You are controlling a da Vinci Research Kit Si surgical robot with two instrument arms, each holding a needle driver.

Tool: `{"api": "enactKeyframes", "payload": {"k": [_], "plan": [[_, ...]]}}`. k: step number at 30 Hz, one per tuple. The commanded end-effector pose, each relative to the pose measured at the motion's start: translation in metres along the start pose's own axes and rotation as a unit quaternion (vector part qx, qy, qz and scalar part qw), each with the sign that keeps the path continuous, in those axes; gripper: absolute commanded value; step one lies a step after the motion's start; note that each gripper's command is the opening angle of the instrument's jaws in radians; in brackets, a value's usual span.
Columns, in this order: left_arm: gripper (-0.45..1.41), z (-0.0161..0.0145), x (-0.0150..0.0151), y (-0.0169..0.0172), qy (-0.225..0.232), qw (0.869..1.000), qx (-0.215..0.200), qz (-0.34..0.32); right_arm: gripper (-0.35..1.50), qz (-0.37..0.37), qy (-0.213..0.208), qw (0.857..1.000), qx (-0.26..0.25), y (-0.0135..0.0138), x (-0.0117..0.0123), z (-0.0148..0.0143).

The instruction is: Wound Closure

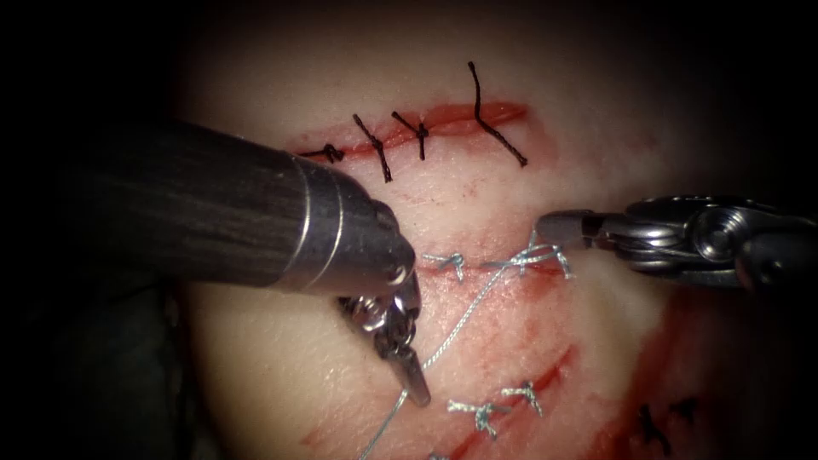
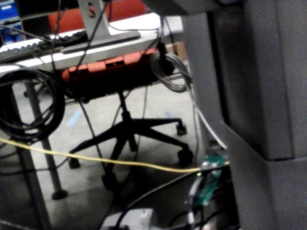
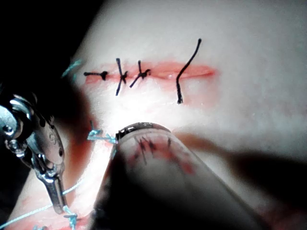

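Observation:
The tissue (image 1: 511, 196) carries three cuts. The middle cut (image 1: 490, 268) holds pale blue stitches. My left tool (image 1: 415, 385) points down below that cut's left end, its jaws shut on the pale blue thread (image 1: 464, 319). That thread runs up and right to the knot (image 1: 541, 258) on the middle cut. My right tool (image 1: 552, 228) reaches in from the right, its jaws shut just above the knot, where a short strand of thread rises to their tip. In the right wrist view the left tool (image 3: 57, 203) hangs over the thread (image 3: 29, 214).
The upper cut (image 1: 443, 119) has several black stitches (image 1: 417, 132) and a long black thread end (image 1: 490, 119). A lower cut (image 1: 545, 375) carries pale blue stitches (image 1: 481, 415). Red fluid stains the tissue around the lower cuts. Black stitches (image 1: 656, 422) lie at the lower right.

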Motion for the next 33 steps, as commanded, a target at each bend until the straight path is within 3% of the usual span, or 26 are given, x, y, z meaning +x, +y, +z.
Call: {"api": "enactKeyframes", "payload": {"k": [1, 7, 9, 10, 11, 15, 16, 21, 23, 24, 28, 33], "plan": [[-0.45, 0.0006, 0.0002, 0.0003, -0.002, 1.000, -0.004, 0.003, -0.35, -0.008, 0.003, 1.000, -0.001, 0.0004, 0.0002, 0.0015], [-0.45, 0.0028, -0.0024, 0.0047, -0.030, 0.999, -0.026, 0.019, -0.35, -0.076, 0.035, 0.996, -0.014, 0.0021, 0.0008, 0.0035], [-0.45, 0.0035, -0.0031, 0.0054, -0.040, 0.999, -0.029, 0.024, -0.35, -0.134, 0.046, 0.990, -0.006, 0.0024, 0.0011, 0.0036], [-0.45, 0.0039, -0.0037, 0.0057, -0.047, 0.998, -0.032, 0.028, -0.35, -0.166, 0.044, 0.985, 0.006, 0.0026, 0.0012, 0.0036], [-0.45, 0.0047, -0.0050, 0.0062, -0.059, 0.997, -0.039, 0.033, -0.35, -0.244, 0.030, 0.969, 0.032, 0.0029, 0.0015, 0.0038], [-0.45, 0.0054, -0.0066, 0.0061, -0.070, 0.996, -0.044, 0.035, -0.35, -0.325, 0.035, 0.945, 0.030, 0.0031, 0.0019, 0.0041], [-0.45, 0.0057, -0.0072, 0.0059, -0.074, 0.996, -0.046, 0.033, -0.35, -0.361, 0.037, 0.931, 0.032, 0.0033, 0.0020, 0.0042], [-0.45, 0.0070, -0.0084, 0.0050, -0.099, 0.993, -0.055, 0.020, -0.35, -0.374, 0.025, 0.927, 0.028, 0.0037, 0.0012, 0.0049], [-0.45, 0.0088, -0.0084, 0.0042, -0.122, 0.989, -0.082, 0.016, -0.35, -0.379, 0.024, 0.925, 0.013, 0.0040, 0.0009, 0.0052], [-0.45, 0.0105, -0.0080, 0.0036, -0.135, 0.985, -0.105, 0.008, -0.35, -0.358, 0.025, 0.933, 0.002, 0.0041, 0.0009, 0.0052], [-0.45, 0.0138, -0.0081, 0.0041, -0.167, 0.978, -0.128, 0.005, -0.35, -0.324, 0.035, 0.945, -0.018, 0.0046, 0.0011, 0.0050], [-0.45, 0.0164, -0.0084, 0.0061, -0.191, 0.971, -0.140, 0.016, -0.35, -0.299, 0.050, 0.952, -0.045, 0.0048, 0.0016, 0.0047]]}}
